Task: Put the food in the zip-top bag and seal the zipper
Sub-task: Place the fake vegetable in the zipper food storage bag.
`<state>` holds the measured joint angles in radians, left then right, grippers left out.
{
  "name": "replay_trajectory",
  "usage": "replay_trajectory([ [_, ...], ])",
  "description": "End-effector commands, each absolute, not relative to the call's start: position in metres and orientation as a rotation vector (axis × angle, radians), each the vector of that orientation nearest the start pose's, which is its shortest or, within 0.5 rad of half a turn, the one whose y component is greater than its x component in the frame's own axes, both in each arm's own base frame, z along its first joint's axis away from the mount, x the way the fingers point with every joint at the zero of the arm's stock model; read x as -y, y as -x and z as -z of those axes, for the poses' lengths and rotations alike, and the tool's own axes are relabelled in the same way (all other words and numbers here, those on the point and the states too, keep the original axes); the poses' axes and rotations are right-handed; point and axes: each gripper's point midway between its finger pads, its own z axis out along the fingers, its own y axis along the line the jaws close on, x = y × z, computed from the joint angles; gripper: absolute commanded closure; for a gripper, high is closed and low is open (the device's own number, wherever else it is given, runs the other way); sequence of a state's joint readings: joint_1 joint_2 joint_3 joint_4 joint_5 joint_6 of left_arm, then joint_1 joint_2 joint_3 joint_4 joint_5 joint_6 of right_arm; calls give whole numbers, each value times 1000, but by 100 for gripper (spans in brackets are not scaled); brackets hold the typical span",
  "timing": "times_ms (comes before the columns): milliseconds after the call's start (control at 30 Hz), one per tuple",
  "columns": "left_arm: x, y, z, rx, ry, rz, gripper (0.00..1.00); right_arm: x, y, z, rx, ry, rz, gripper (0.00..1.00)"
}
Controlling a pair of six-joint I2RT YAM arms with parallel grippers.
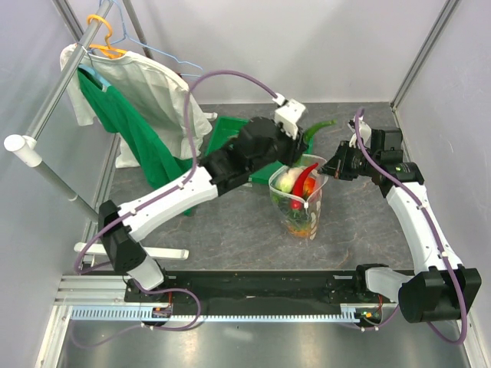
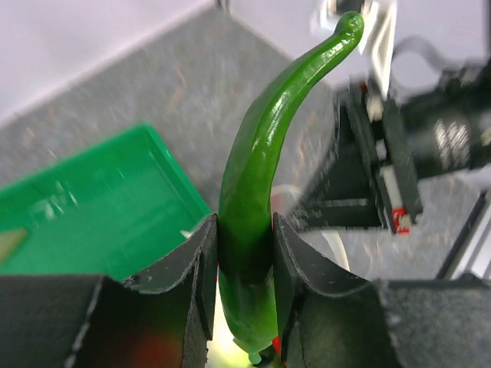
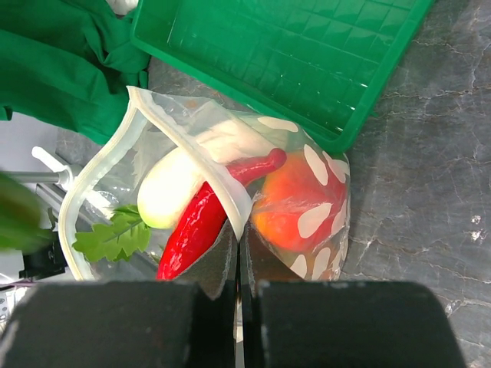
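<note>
Left gripper [image 2: 244, 230] of mine is clamped on the green pepper [image 2: 265, 153], holding it upright above the open mouth of the zip-top bag [image 1: 305, 205]; the pepper's lower end shows below my fingers. My right gripper [image 3: 238, 257] pinches the bag's rim, jaws almost together. Inside the bag show a red chili [image 3: 196, 226], a white vegetable [image 3: 173, 192] and a tomato [image 3: 288, 207]; whatever lies deeper is a blur. Just behind the bag is a green tray [image 3: 307, 54], cut off by the frame.
</note>
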<state>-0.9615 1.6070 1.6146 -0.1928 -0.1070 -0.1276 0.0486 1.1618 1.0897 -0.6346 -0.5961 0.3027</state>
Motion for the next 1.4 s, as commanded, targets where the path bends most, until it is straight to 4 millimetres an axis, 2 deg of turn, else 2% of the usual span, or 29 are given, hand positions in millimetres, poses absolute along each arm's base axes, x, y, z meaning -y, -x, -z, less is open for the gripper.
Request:
replay_trajectory([
  [0, 427, -286, -320, -1801, -612, 704, 98, -126, -301, -244, -2211, 46, -878, 100],
  [133, 426, -268, -281, -1934, -619, 667, 97, -126, -302, -246, -2207, 46, -880, 100],
  [200, 423, -263, -269, -1992, -604, 662, 97, -125, -303, -245, -2208, 45, -876, 100],
  [467, 401, -241, -237, -2257, -483, 629, 96, -126, -304, -244, -2213, 43, -877, 100],
  [567, 401, -232, -227, -2346, -447, 640, 95, -125, -305, -244, -2211, 43, -875, 100],
  [667, 395, -229, -213, -2452, -401, 608, 83, -125, -305, -243, -2211, 47, -875, 100],
  [700, 395, -229, -214, -2470, -387, 618, 71, -125, -304, -243, -2211, 47, -875, 100],
  [767, 392, -236, -216, -2470, -346, 619, 64, -126, -304, -244, -2208, 56, -872, 100],
  [800, 391, -244, -223, -2455, -316, 626, 57, -125, -304, -244, -2208, 54, -872, 100],
  [867, 391, -255, -234, -2426, -305, 636, 52, -126, -304, -245, -2203, 60, -873, 100],
  [933, 396, -266, -260, -2352, -351, 679, 46, -125, -304, -245, -2202, 61, -871, 100],
  [967, 398, -267, -269, -2322, -389, 694, 44, -125, -304, -245, -2201, 68, -869, 100],
  [1000, 402, -264, -287, -2260, -496, 725, 43, -125, -304, -244, -2203, 68, -869, 100],
  [1067, 400, -265, -309, -2177, -538, 738, 41, -125, -304, -242, -2208, 72, -869, 100],
  [1100, 397, -266, -311, -2140, -595, 713, 40, -125, -304, -242, -2209, 72, -869, 100],
  [1167, 387, -276, -320, -2091, -587, 651, 38, -126, -304, -242, -2207, 72, -871, 100],
  [1267, 360, -291, -317, -2100, -573, 589, 42, -126, -302, -245, -2198, 85, -876, 100],
  [1300, 347, -299, -309, -2132, -545, 572, 44, -127, -302, -245, -2197, 88, -878, 100],
  [1367, 332, -298, -291, -2200, -552, 549, 42, -127, -302, -246, -2192, 93, -876, 100],
])
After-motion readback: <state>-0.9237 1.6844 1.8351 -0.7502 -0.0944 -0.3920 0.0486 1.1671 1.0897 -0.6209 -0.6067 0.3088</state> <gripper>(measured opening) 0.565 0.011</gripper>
